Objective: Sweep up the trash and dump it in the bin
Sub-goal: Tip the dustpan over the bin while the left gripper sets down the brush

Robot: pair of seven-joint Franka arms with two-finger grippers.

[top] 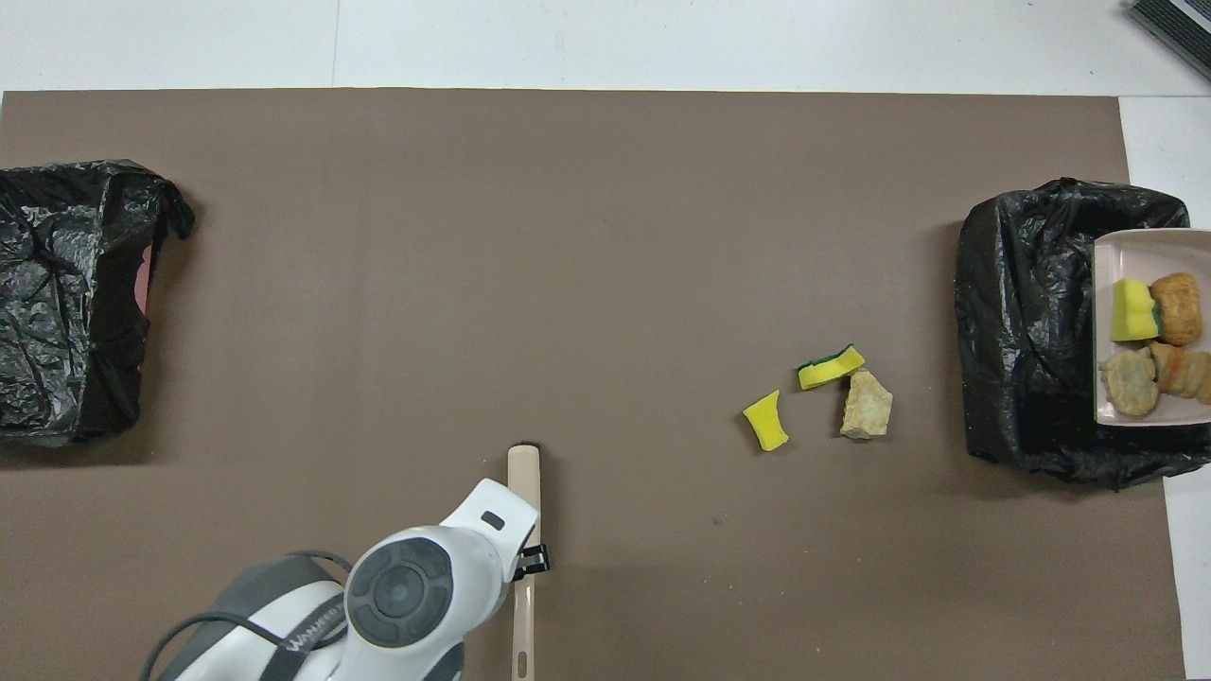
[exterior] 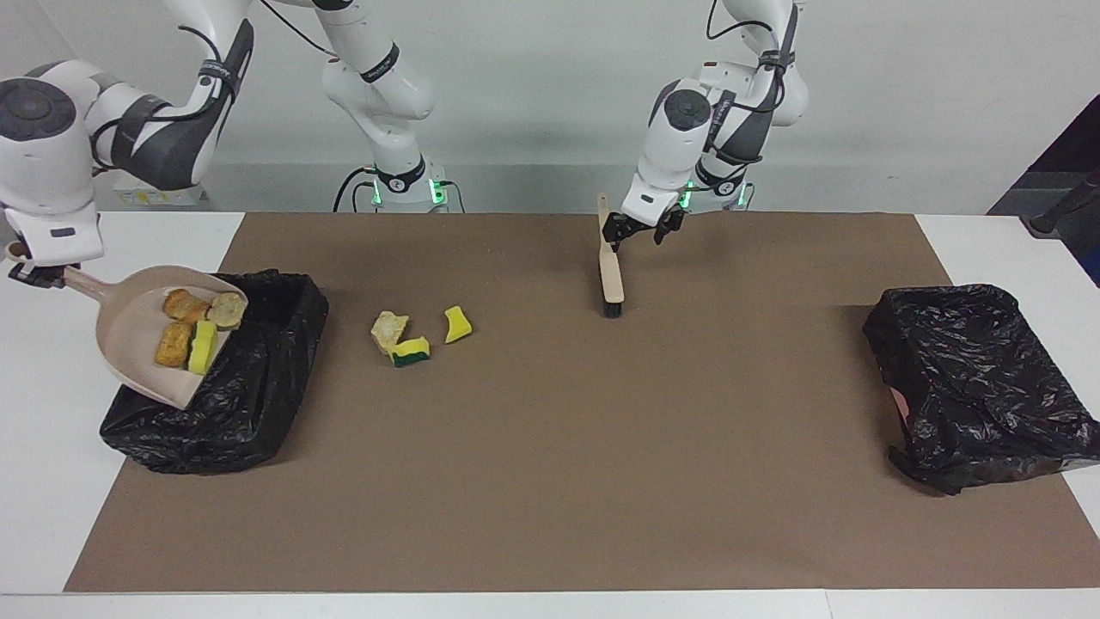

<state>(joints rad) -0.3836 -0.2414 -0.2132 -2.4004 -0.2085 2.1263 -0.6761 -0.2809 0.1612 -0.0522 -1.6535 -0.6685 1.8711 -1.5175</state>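
Observation:
My right gripper [exterior: 36,273] is shut on the handle of the beige dustpan [exterior: 129,335] and holds it up over the black-bagged bin [exterior: 258,387] at the right arm's end. Several pieces of trash lie in the pan: a yellow sponge [exterior: 203,346] and bread chunks [exterior: 174,344]. Three more lie on the brown mat beside that bin: a bread chunk [exterior: 389,329], a green-backed sponge [exterior: 411,350] and a yellow sponge [exterior: 457,324]. My left gripper [exterior: 617,236] is wide open at the brush [exterior: 610,271], which is tilted with its bristles down on the mat.
A second black-bagged bin [exterior: 971,378] stands at the left arm's end of the table. The brown mat [exterior: 550,481] covers most of the table, with white table showing at both ends.

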